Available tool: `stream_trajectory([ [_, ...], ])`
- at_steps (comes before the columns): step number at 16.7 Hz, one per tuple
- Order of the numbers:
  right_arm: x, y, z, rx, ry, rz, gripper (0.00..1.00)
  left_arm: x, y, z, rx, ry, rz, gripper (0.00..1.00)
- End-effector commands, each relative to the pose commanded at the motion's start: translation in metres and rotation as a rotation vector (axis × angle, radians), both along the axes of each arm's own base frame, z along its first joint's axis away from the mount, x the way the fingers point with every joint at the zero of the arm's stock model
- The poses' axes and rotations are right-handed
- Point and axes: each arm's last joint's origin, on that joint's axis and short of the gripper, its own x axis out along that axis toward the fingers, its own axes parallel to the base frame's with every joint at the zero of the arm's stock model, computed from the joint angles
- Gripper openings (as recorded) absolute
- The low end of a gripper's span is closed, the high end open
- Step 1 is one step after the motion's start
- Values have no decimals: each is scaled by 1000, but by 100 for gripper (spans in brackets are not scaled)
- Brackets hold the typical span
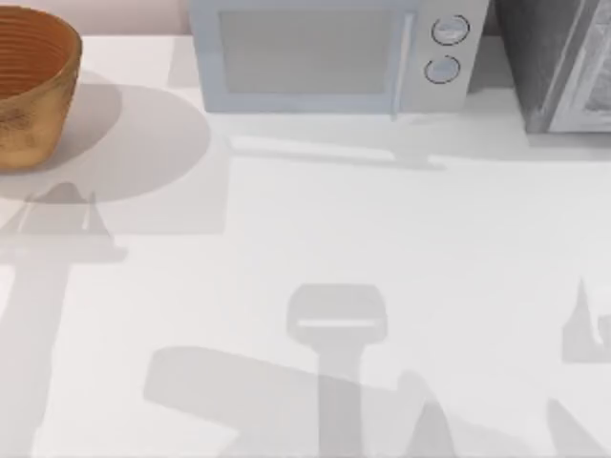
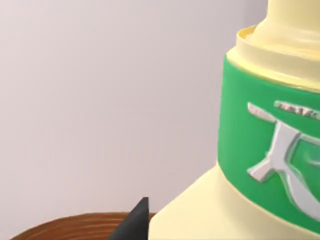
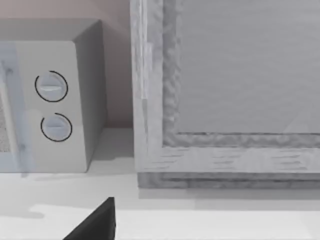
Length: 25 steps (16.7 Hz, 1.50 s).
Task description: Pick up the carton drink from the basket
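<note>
counter [image 1: 401, 239]: white, shadowed | basket [image 1: 29, 86]: far-left corner | microwave [image 1: 329, 52]: rear wall | carton drink [image 2: 260, 150]: above basket rim, close to left end effector, grip undeterminable

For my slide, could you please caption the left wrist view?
Yellow carton drink with green label, close before the camera above the basket rim.

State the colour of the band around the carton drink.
Green, with silver lettering, on the pale yellow carton drink; clearest in the left wrist view.
</note>
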Motion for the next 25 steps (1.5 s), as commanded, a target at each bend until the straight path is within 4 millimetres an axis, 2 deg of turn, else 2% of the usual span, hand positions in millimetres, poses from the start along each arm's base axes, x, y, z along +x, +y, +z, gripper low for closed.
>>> stream_trajectory([
  [2,0,0,0,0,0,0,100,-26,-5,-31,-2,0,1,0],
  [4,0,0,0,0,0,0,100,-41,-8,-66,-5,20,3,0],
  [7,0,0,0,0,0,0,100,-48,-10,-109,-6,66,7,0],
  [9,0,0,0,0,0,0,100,-48,-11,-125,-7,89,8,0],
  [18,0,0,0,0,0,0,100,-44,-13,-128,-3,109,34,0],
  [21,0,0,0,0,0,0,100,-37,-19,-118,12,99,84,0],
  [25,0,0,0,0,0,0,100,-19,-36,-95,29,46,181,0],
])
